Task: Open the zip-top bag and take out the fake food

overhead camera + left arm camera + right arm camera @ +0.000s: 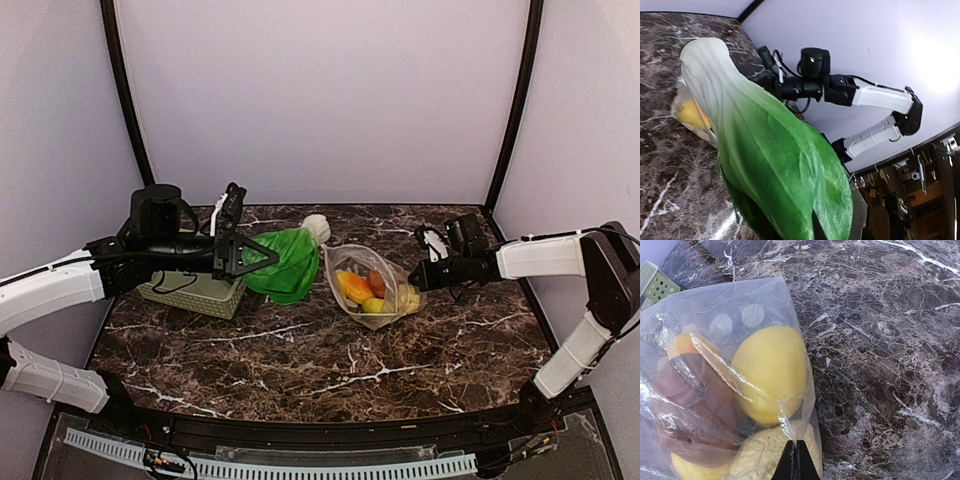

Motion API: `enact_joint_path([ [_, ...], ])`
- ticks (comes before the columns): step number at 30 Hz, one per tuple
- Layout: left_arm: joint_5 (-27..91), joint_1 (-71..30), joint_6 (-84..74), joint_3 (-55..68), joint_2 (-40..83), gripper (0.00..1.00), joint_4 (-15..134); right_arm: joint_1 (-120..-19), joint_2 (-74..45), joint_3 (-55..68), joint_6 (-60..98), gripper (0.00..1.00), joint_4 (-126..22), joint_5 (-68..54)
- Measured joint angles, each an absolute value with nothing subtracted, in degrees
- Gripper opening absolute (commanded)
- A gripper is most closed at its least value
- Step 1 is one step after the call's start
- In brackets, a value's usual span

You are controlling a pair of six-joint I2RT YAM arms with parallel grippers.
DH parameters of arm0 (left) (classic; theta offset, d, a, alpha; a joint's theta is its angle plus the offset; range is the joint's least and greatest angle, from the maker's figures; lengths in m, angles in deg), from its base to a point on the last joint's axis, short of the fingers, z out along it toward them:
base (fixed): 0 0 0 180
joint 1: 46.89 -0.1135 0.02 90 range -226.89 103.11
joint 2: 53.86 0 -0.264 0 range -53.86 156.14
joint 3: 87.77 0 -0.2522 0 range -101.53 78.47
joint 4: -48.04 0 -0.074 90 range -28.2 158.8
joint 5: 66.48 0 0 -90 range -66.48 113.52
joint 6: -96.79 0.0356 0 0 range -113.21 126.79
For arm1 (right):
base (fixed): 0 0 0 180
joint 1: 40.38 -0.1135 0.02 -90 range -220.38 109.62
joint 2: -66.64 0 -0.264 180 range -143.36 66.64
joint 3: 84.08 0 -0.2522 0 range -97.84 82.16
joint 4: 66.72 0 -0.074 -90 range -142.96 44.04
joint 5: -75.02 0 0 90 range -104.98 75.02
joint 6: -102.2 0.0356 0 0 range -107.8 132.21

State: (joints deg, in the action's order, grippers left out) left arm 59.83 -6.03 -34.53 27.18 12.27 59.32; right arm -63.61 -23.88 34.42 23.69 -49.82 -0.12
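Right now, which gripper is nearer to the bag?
Right. The right gripper pinches the bag at its edge; the left gripper is apart, to the bag's left, shut on the leafy piece.

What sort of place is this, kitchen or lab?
Likely a lab robot cell: plain walls enclose the marble-print table, the zip-top bag holds plastic toy food, and the left wrist view shows workshop clutter beyond.

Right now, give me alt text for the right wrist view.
The right jaws, shut, pinch a fold of the clear zip-top bag at bottom centre; inside lie yellow lemon pieces and a brown piece. Dark marble table fills the right.
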Motion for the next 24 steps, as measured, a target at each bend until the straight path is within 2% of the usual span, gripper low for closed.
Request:
enact_joint_path([
  [5, 48.8, -9.4, -34.7, 27.3, 7.4, 0.01, 65.3, -63.6, -23.8, 34.4, 23.7, 0.00, -49.8, 0.6],
  [10, 28.9, -9.7, -37.6, 27.2, 1.9, 0.01, 73.5, -63.6, -23.7, 34.4, 23.8, 0.00, -49.8, 1.2],
  [15, 12.9, -11.2, -41.1, 26.9, 2.0, 0.01, 81.4, -63.6, -23.7, 34.4, 23.9, 0.00, -49.8, 2.0],
  [18, 7.7, -14.2, -42.9, 26.9, 4.4, 0.01, 84.7, -63.6, -23.6, 34.4, 23.9, 0.00, -49.8, 2.1],
  [24, 5.0, -21.9, -44.4, 27.4, 9.1, 0.01, 84.3, -63.6, -22.5, 34.5, 24.0, 0.00, -49.7, 2.8],
])
